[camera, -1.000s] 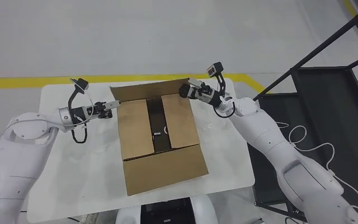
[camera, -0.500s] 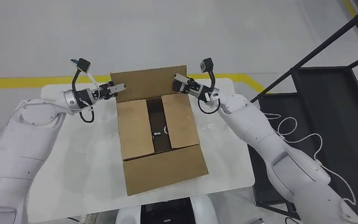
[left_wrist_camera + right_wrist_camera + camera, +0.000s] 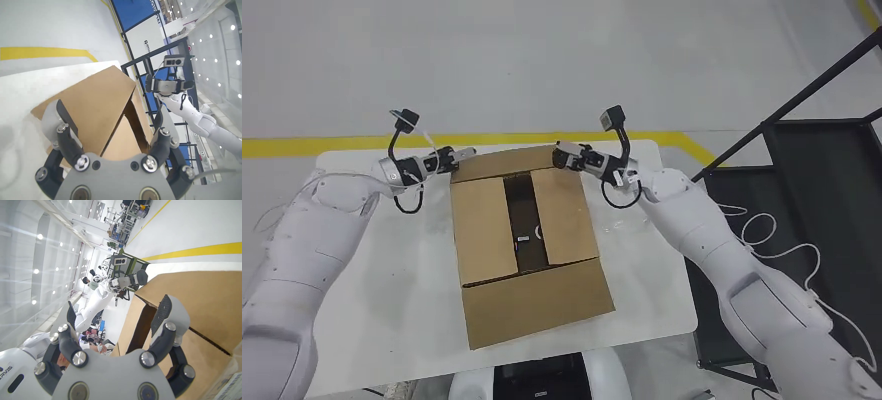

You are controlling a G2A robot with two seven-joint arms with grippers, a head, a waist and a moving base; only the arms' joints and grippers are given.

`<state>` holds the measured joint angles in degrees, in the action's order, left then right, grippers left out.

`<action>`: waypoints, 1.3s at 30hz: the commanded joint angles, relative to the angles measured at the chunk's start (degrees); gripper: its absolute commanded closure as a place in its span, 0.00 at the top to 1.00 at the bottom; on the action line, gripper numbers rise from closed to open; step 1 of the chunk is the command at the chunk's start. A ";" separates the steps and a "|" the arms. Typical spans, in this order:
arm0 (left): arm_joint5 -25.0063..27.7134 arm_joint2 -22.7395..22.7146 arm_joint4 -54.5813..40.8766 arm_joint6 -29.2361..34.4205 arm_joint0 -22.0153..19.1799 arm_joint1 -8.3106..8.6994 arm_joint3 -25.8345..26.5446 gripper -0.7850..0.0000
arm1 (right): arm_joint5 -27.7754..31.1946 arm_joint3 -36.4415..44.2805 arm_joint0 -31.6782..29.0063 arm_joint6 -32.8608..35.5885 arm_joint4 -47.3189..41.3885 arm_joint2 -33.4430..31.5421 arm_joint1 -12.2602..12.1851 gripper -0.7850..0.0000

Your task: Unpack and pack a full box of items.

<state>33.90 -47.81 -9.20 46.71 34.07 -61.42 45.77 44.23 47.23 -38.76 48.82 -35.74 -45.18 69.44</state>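
Observation:
A brown cardboard box [image 3: 527, 255] stands in the middle of the white table [image 3: 372, 300]. Its two side flaps [image 3: 482, 230] are folded in, leaving a dark gap [image 3: 527, 215] between them. The front flap [image 3: 537, 300] hangs outward. The back flap [image 3: 507, 163] [image 3: 90, 98] [image 3: 198, 289] slopes outward and down. My left gripper [image 3: 460, 155] [image 3: 111, 113] is open at the flap's left corner, with the cardboard edge between its fingers [image 3: 62, 115]. My right gripper [image 3: 560, 152] [image 3: 117, 311] is open at the right corner, one finger [image 3: 164, 309] in front of the cardboard.
A black metal rack [image 3: 802, 170] stands just off the table's right side. A small white thing [image 3: 523, 240] shows in the box's gap. Bare table lies on the left of the box and in a narrow strip on its right.
Both grippers have shifted but stayed near the far corners at the back flap. The back flap rose half a second ago and now looks lower and narrower.

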 commanded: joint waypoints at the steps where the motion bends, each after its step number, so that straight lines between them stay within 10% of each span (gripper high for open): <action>1: 0.47 0.93 -0.56 0.89 -0.40 -0.71 -1.71 1.00 | 0.27 2.38 -1.30 2.17 -0.07 -2.02 -0.99 1.00; 11: 4.02 0.38 -5.29 3.06 -1.97 -2.20 -6.60 1.00 | -9.58 20.36 -10.72 16.62 0.21 -11.29 -6.19 1.00; 19: 8.40 -7.15 -4.78 0.50 -0.10 1.16 -3.61 1.00 | -23.25 29.76 -12.48 26.31 7.89 -8.65 -7.13 1.00; 30: 0.13 -25.21 -2.89 1.66 19.44 9.16 18.82 1.00 | -29.95 28.15 -5.84 12.45 24.41 2.80 -3.05 1.00; 39: -6.84 -34.65 -4.49 1.72 31.64 11.54 33.73 1.00 | -32.77 22.94 -3.60 8.78 25.10 6.25 -0.61 1.00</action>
<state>27.39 -81.94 -13.52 48.56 64.88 -49.96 78.35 11.41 70.50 -42.34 57.32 -9.93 -39.26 68.59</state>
